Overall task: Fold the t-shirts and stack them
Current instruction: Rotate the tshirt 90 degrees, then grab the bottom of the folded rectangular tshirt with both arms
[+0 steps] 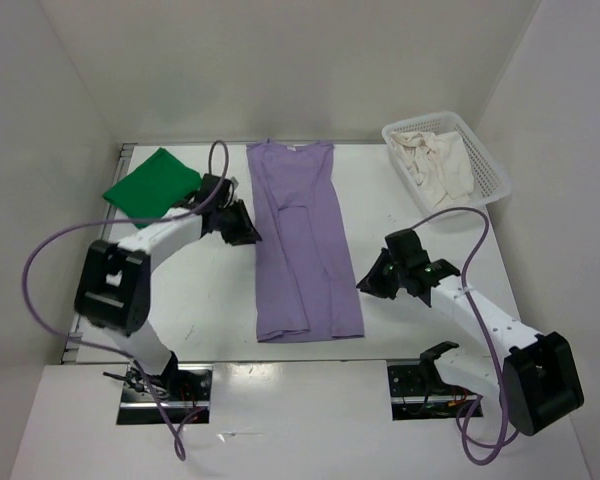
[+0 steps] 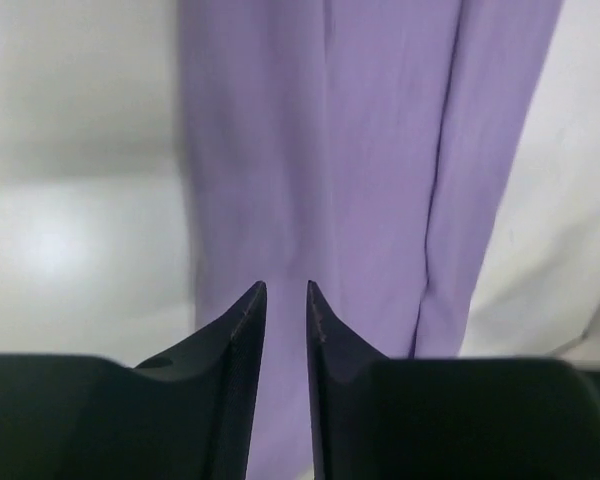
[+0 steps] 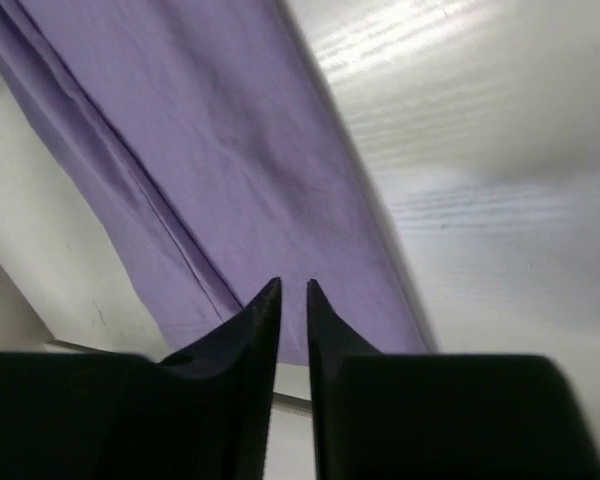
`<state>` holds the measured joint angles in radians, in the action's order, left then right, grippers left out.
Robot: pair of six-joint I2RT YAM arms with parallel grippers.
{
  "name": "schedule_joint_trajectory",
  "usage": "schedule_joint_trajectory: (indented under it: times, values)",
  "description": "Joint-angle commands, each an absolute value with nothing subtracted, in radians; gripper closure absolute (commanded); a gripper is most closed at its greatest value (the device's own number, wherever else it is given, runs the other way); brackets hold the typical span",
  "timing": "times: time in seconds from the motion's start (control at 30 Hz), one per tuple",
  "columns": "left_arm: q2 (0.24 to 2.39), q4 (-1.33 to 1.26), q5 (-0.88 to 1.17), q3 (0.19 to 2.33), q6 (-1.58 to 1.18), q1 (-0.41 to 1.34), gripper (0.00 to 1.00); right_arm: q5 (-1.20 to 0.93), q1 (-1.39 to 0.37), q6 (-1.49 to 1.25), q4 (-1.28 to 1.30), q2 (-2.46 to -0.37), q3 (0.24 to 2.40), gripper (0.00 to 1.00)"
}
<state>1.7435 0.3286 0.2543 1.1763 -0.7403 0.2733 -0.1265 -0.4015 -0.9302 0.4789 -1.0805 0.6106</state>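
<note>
At the centre of the table (image 1: 200, 300), the purple shirt (image 1: 305, 250) lies flat as a narrow strip, its long axis running from the far edge toward the arm bases. We find the left gripper (image 1: 248, 232) just beside its left edge, in the far half, and the right gripper (image 1: 365, 285) just beside its right edge, nearer the hem. Both grippers are almost closed and hold nothing. We judge a crosswise fold comes next. The green shirt (image 1: 152, 183) lies far left, the cream shirt (image 1: 438, 165) in the basket (image 1: 488, 157) far right.
</note>
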Motion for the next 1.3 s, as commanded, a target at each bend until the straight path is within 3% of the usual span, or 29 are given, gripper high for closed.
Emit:
schedule_joint_trajectory:
  times: [0.0, 0.1, 0.23, 0.33, 0.43, 0.67, 0.77, 0.9, 1.03, 1.17, 1.27]
  values:
    - [1.532, 0.342, 0.299, 0.999, -0.782, 0.294, 0.68, -0.107, -0.434, -1.011, 0.517, -1.04, 0.557, 0.76]
    - [1.393, 0.397, 0.313, 0.829, -0.828, 0.357, 0.51, -0.098, -0.452, -1.046, 0.526, -1.04, 0.526, 0.66]
    - [1.247, 0.446, 0.336, 0.66, -0.899, 0.412, 0.32, -0.028, -0.526, -1.12, 0.575, -1.016, 0.493, 0.6]
    - [1.183, 0.483, 0.353, 0.6, -0.908, 0.422, 0.24, -0.017, -0.571, -1.186, 0.584, -1.003, 0.471, 0.58]
    - [1.16, 0.468, 0.353, 0.528, -0.917, 0.431, 0.23, -0.026, -0.593, -1.216, 0.594, -1.003, 0.442, 0.57]
    - [1.193, 0.367, 0.394, 0.485, -0.956, 0.499, 0.23, -0.023, -0.629, -1.319, 0.627, -0.933, 0.413, 0.57]
    - [1.235, 0.354, 0.403, 0.494, -0.945, 0.526, 0.33, -0.044, -0.629, -1.354, 0.627, -0.879, 0.382, 0.57]
    - [1.246, 0.315, 0.403, 0.494, -0.945, 0.535, 0.33, -0.044, -0.66, -1.399, 0.65, -0.867, 0.37, 0.61]
    - [1.256, 0.314, 0.403, 0.494, -0.945, 0.566, 0.35, -0.021, -0.684, -1.436, 0.705, -0.857, 0.393, 0.59]
    - [1.256, 0.269, 0.403, 0.456, -0.969, 0.586, 0.4, -0.021, -0.693, -1.462, 0.718, -0.857, 0.405, 0.54]
    - [1.256, 0.212, 0.403, 0.442, -0.988, 0.604, 0.52, -0.021, -0.693, -1.491, 0.693, -0.857, 0.39, 0.53]
